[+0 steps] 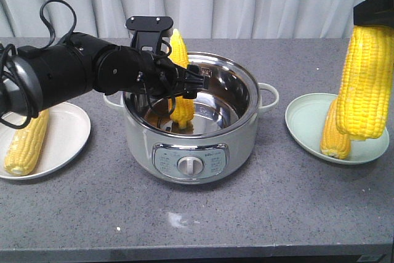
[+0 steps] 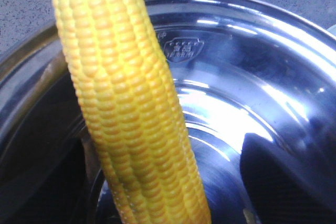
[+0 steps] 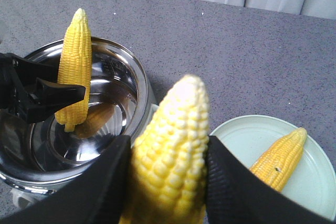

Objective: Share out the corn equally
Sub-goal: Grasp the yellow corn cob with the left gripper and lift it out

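Corn (image 2: 131, 119), four yellow husked cobs, sits spread along the grey counter (image 1: 246, 214). The first cob (image 1: 26, 143) lies on the round white plate (image 1: 64, 130) near the left edge, the second cob (image 1: 334, 137) on the pale green plate (image 1: 305, 118) near the right edge. The left hand (image 1: 183, 87) is open around the third cob (image 1: 178, 47), upright inside the silver electric pot (image 1: 141, 146) midway between those edges, likely to clear its deep wall. The right hand (image 3: 167, 156) clamps the fourth cob (image 1: 366, 84) vertically over the green plate; two per plate looks the aim.
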